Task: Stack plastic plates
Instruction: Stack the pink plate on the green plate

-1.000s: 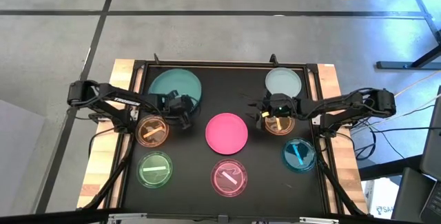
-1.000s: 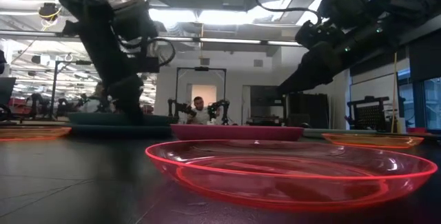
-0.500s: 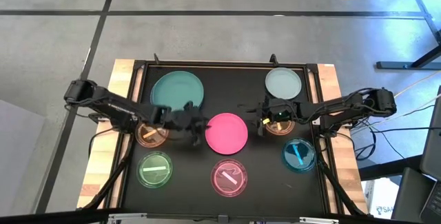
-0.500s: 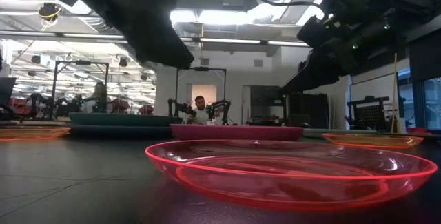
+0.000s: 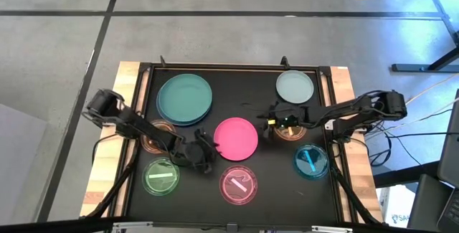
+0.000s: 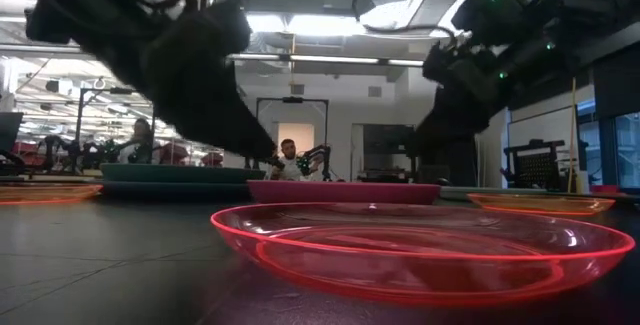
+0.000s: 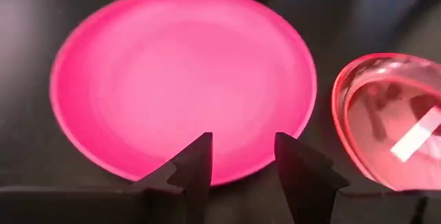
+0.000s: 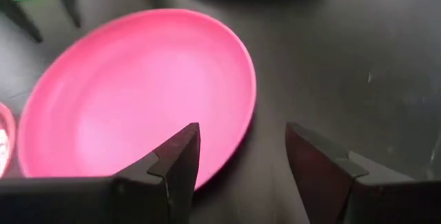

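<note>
The opaque pink plate [image 5: 236, 138] lies flat at the table's middle. My left gripper [image 5: 205, 154] hovers open at its near-left rim, and the left wrist view shows the pink plate [image 7: 182, 79] just ahead of my left gripper [image 7: 241, 162]. My right gripper [image 5: 272, 122] is open at the plate's right rim, above the brown translucent plate [image 5: 292, 130]; its wrist view shows the pink plate [image 8: 138, 100] ahead of my right gripper [image 8: 241, 158]. The teal plate [image 5: 184, 97] rests on a blue plate [image 5: 206, 113].
The pale mint plate [image 5: 295, 86] sits at the far right. Translucent plates lie around: orange [image 5: 154, 138], green [image 5: 162, 177], pink [image 5: 238, 184], blue [image 5: 311, 160]. The pink translucent plate [image 6: 420, 250] fills the low view's foreground. A person sits far behind the table.
My left gripper has left the teal plate and swung toward the near edge and to the right, ending at the pink plate's near-left rim. My right gripper has tipped downward beside the pink plate's right rim. The teal plate has shifted slightly; no other plate has visibly moved.
</note>
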{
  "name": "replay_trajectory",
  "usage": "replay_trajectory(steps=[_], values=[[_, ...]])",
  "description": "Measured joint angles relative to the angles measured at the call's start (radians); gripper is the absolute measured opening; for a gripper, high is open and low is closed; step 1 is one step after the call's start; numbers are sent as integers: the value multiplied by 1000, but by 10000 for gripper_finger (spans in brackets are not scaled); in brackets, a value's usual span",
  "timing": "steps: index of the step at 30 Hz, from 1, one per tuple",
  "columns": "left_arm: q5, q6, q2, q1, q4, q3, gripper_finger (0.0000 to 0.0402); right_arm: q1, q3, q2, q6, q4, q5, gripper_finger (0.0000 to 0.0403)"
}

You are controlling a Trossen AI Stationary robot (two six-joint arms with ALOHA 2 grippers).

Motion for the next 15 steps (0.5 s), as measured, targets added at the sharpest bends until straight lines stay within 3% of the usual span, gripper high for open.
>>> replay_trajectory(steps=[4, 7, 13, 15], values=[[29, -32, 16, -12, -12, 1, 150, -1, 0, 75, 70, 4, 12, 205], [33, -46, -40, -38, -77, 0, 150, -13, 14, 121, 121, 5, 14, 204], [-137, -62, -146, -131, -169, -22, 150, -34, 72, 185, 164, 8, -7, 205], [-147, -64, -149, -137, -145, -49, 150, -33, 86, 192, 165, 5, -13, 204]])
